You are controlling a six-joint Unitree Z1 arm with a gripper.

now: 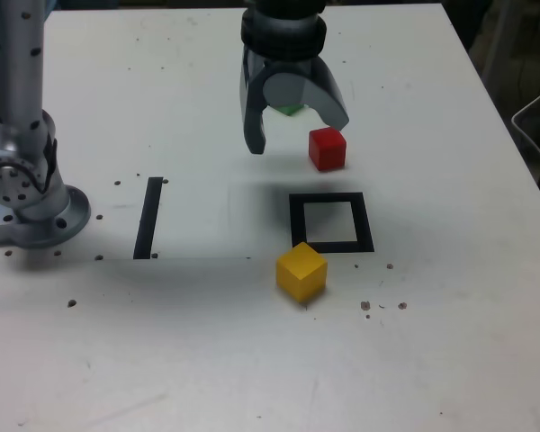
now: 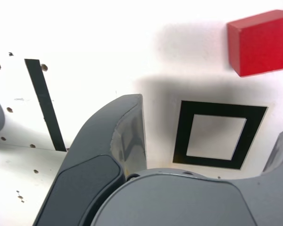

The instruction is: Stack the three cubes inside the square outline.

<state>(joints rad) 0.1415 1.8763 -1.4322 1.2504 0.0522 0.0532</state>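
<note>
My gripper (image 1: 299, 133) hangs open above the table, nothing between its dark fingers (image 2: 127, 132). The red cube (image 1: 327, 148) (image 2: 262, 42) sits on the table just to the exterior view's right of the gripper, apart from it. A sliver of the green cube (image 1: 291, 110) shows behind the gripper; most of it is hidden. The yellow cube (image 1: 301, 273) rests just in front of the square outline (image 1: 297, 222) (image 2: 181, 136), near its front left corner and outside it. The outline holds nothing. The yellow and green cubes are out of the wrist view.
A single straight black tape strip (image 1: 148, 217) (image 2: 45, 103) lies to the exterior view's left of the outline. The arm's grey base (image 1: 22, 180) stands at the far left. The table's right edge (image 1: 513, 153) runs close to a cable.
</note>
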